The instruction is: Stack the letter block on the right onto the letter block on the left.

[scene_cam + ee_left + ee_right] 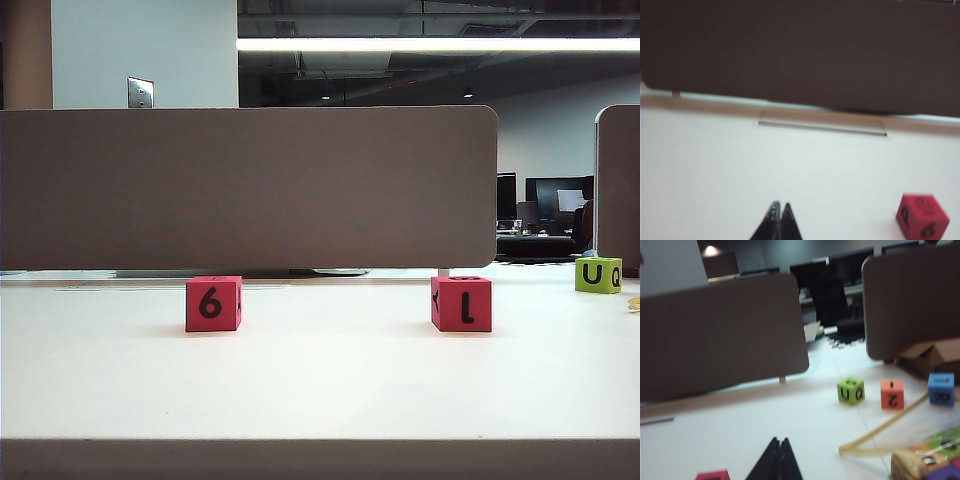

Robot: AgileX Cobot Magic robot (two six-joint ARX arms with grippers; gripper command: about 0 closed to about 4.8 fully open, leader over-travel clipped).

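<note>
Two red blocks stand apart on the white table (pixel 320 380). The left red block (pixel 213 303) shows a "6" on its front, and the right red block (pixel 462 303) shows an "L"-like mark. Neither arm appears in the exterior view. My left gripper (pixel 781 205) is shut and empty over bare table, with the left red block (pixel 922 216) off to one side and well apart from it. My right gripper (pixel 779 440) is also shut and empty; only the top of the right red block (pixel 712 475) shows beside it.
A green "U" block (pixel 598 274) sits at the far right, also seen as the green block (pixel 850 391) beside an orange block (pixel 892 394) and a blue block (pixel 941 388). A yellowish strap (pixel 880 432) and a colourful box (pixel 925 465) lie nearby. Brown partition panels (pixel 250 185) close off the back.
</note>
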